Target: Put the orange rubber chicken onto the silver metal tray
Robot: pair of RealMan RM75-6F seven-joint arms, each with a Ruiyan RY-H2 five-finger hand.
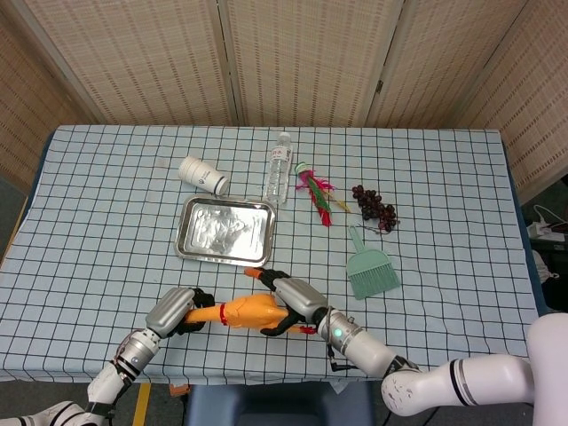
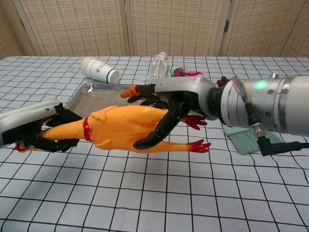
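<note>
Checked worktop (image 1: 106, 222) before woven screens: 1 robot hand held 1 chicken.
The orange rubber chicken (image 2: 128, 134) hung lengthwise above the cloth, just in front of the silver metal tray (image 1: 224, 231). The left robot hand (image 2: 36, 130) clasped its neck; the right robot hand (image 2: 166, 108) was open at its body, red feet pointing right.

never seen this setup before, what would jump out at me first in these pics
The orange rubber chicken stands out: it is held near the table's front edge, the left robot hand gripping its neck and the right robot hand open at its body. Just behind it lies the silver metal tray, with nothing on it.
</note>
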